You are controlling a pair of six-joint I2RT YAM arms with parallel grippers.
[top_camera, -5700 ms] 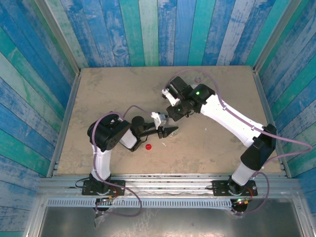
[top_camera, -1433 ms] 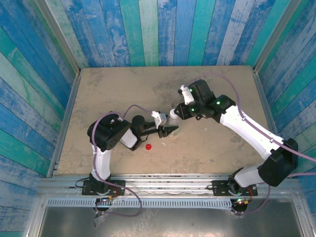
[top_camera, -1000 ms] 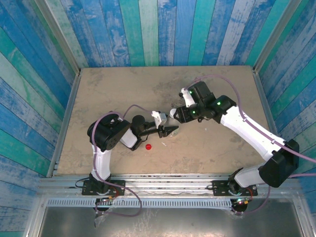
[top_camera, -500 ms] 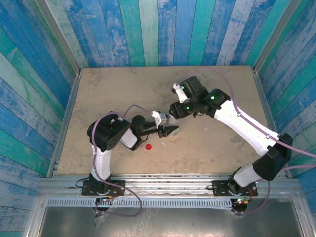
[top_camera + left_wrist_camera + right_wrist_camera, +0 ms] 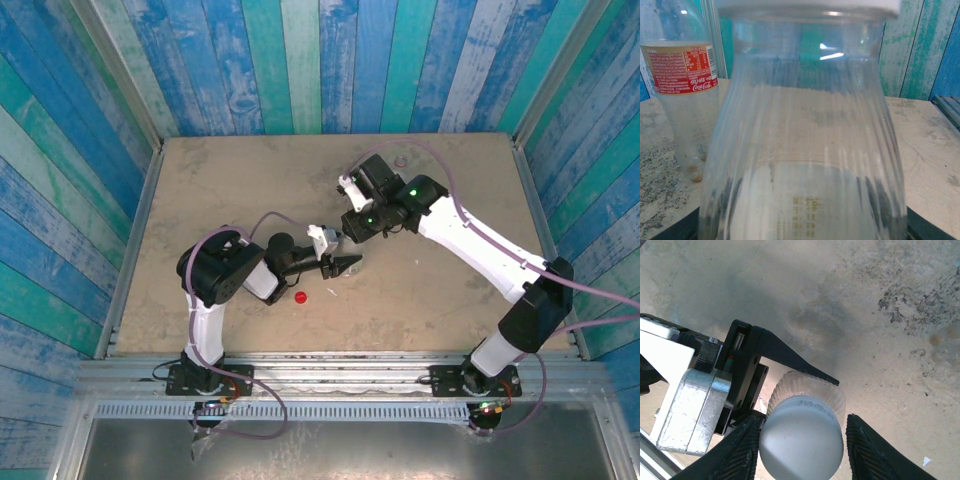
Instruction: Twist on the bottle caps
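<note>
Your left arm [image 5: 222,270] is folded low over the near-left of the table [image 5: 200,190], with the forearm reaching right. The red cap [image 5: 301,297] lies loose on the table just in front of that forearm, touching nothing and apart from both bottles. Your left gripper [image 5: 342,265] is clamped about half open on the clear bottle [image 5: 800,150], one black finger on each side of the ribbed body (the right wrist view shows one finger [image 5: 790,360] running along the shoulder). That bottle is upright near table centre. Its base is hidden, so you can't tell whether it rests on the surface. The white cap [image 5: 801,440] sits on its neck and looks level from above, but how far it is threaded can't be told. Your right gripper [image 5: 803,419] comes down from above with a finger on either side of the white cap, set narrow. One finger looks to touch the rim and the other shows a sliver of gap, so a firm grip can't be called. The red-label bottle [image 5: 682,95] stands upright on the table beyond the clear bottle, well apart from it and from both grippers. A tiny white scrap [image 5: 418,263] lies near your right arm [image 5: 470,245], which runs diagonally from the near-right base to centre.
</note>
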